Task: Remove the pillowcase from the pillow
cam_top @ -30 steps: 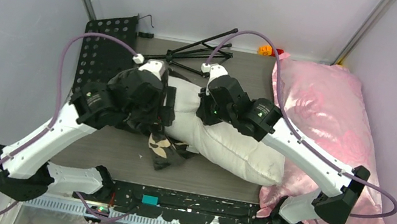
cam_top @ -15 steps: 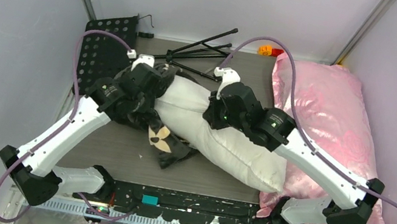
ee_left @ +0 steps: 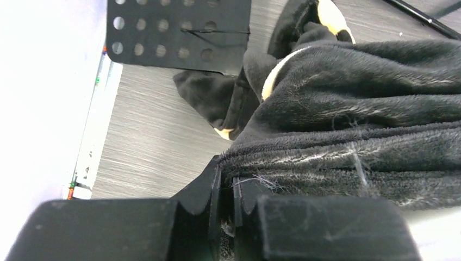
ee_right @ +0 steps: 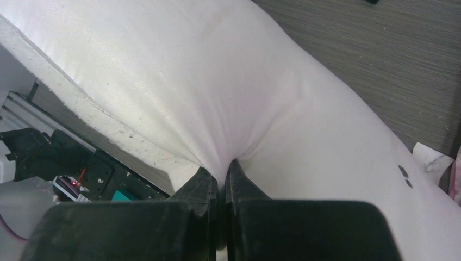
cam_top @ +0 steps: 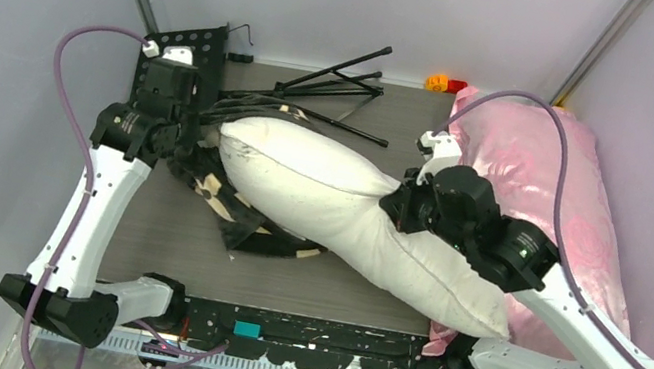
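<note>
The white pillow (cam_top: 339,207) lies slantwise across the table, almost all of it bare. The black plush pillowcase (cam_top: 220,191) with tan motifs is bunched at the pillow's left end and underneath it. My left gripper (cam_top: 179,123) is at the far left, shut on the pillowcase's hem (ee_left: 304,157), which runs taut to the right from its jaws (ee_left: 227,176). My right gripper (cam_top: 398,202) is shut on a pinch of the pillow's white cloth (ee_right: 261,109), which puckers into the closed fingers (ee_right: 222,171).
A shiny pink satin pillow (cam_top: 547,183) lies along the right side. A black perforated plate (cam_top: 169,76) and a folded black tripod (cam_top: 330,89) lie at the back left. Small orange and red things (cam_top: 442,83) sit at the back wall. A black rail (cam_top: 307,331) runs along the near edge.
My left gripper has closed on the pillowcase and pulled it left and back. The right arm drew the pillow to the right. Far more white pillow shows than before.
</note>
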Tool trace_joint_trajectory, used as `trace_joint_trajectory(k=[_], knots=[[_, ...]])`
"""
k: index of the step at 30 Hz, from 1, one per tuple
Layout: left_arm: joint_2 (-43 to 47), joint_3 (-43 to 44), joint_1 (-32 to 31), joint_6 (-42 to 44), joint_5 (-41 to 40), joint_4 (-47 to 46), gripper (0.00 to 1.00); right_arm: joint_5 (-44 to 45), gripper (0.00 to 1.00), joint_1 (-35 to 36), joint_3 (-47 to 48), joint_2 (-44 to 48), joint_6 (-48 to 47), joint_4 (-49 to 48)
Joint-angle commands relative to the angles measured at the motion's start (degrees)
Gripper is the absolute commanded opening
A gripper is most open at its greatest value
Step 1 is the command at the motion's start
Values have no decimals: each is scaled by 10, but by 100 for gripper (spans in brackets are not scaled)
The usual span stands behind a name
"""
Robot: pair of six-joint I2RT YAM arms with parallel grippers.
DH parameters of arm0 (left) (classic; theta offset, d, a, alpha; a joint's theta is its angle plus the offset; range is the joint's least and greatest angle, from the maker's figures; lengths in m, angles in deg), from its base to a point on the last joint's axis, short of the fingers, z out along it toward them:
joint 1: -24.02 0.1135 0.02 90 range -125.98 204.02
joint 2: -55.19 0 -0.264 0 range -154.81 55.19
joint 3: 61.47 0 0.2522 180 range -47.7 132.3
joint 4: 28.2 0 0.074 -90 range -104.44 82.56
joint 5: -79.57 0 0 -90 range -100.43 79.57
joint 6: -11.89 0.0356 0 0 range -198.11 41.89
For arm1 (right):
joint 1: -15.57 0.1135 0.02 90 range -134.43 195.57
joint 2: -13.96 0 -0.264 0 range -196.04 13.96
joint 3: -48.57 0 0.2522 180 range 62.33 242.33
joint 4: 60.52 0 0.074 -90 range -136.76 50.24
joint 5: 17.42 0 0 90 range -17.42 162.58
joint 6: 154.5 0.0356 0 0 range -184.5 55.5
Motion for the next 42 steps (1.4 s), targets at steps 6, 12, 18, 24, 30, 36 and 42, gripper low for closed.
trace_joint_trajectory(k=[6,12,18,24,30,36,42], knots=[[-17,67,22,37,-35,-10,3,-39,0,-15,18,18,-30,51],[-19,26,21,26,-1,-10,1,48,0,-15,50,31,-16,37],[-10,-67,21,-5,64,-57,1,194,0,-15,85,120,-24,-18],[-19,-132,22,-43,134,-97,0,294,0,-15,161,129,-85,-68],[-7,-172,22,-67,87,-116,0,312,0,-15,230,62,-150,-149],[-32,-138,50,-75,69,-123,0,349,0,-15,289,-46,-238,-267],[-134,172,89,-42,73,-44,0,405,0,-21,334,-166,-306,-393]])
